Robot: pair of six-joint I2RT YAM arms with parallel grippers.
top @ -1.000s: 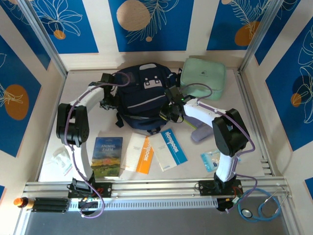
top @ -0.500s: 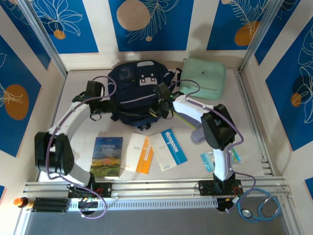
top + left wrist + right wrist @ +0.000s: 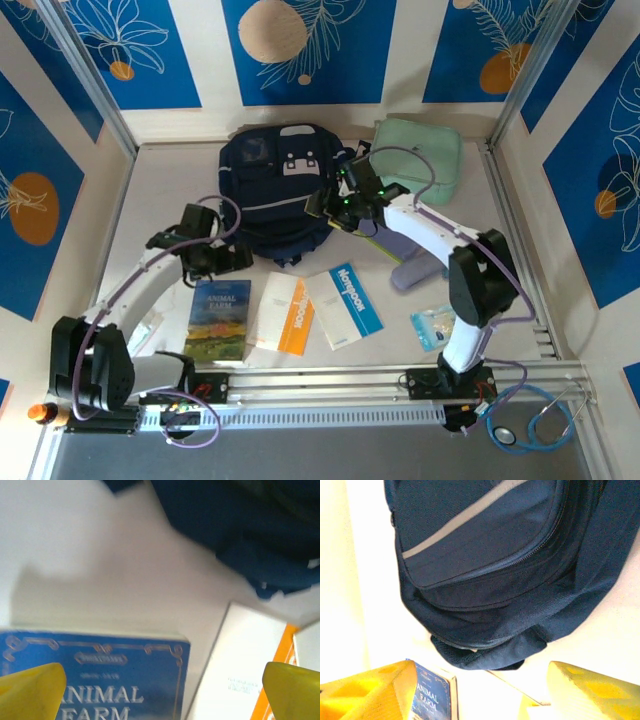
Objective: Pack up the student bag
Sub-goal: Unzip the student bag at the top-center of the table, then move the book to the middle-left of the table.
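The left hand gapes empty over the Animal Farm book; the right hand, open and empty too, has the student bag just beyond it on the surface; its zip looks open, but the mouth sags nearly closed, so a book may slide off.

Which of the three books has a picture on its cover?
The Animal Farm book, leftmost; the orange notebook and blue notebook beside it show only lettering.

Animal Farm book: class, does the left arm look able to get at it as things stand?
Probably yes. The left gripper hangs open just above the far edge of the book. Nothing lies on its cover, and the bag sits behind, out of the way.
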